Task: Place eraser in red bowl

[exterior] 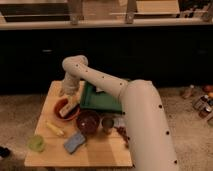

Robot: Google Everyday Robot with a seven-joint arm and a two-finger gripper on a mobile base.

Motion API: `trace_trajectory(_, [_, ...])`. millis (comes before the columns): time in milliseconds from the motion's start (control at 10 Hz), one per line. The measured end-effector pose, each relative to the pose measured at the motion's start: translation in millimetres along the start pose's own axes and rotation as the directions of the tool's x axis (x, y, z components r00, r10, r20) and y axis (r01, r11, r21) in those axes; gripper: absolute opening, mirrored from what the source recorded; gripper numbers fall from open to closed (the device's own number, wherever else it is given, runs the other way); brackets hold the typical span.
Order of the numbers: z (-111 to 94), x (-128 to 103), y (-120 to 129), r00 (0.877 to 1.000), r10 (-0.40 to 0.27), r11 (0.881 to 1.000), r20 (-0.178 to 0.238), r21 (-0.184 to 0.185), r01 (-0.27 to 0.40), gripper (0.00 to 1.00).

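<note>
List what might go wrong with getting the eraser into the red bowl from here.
The end effector hangs over the red bowl, with the eraser at the bowl's right rim; the block might tip out onto the table. The green tray sits right beside the bowl, so the arm could bump it. The maroon bowl nearby might be nudged.

The gripper sits over the red bowl, its fingertips too blurred to read. The eraser is an indistinct pale patch at them.
</note>
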Motion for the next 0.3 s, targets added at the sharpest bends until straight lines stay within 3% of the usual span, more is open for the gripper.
trace_trajectory(300, [-3.0, 3.3, 3.1, 1.000, 0.004, 1.000, 0.004, 0.003, -0.004, 0.80])
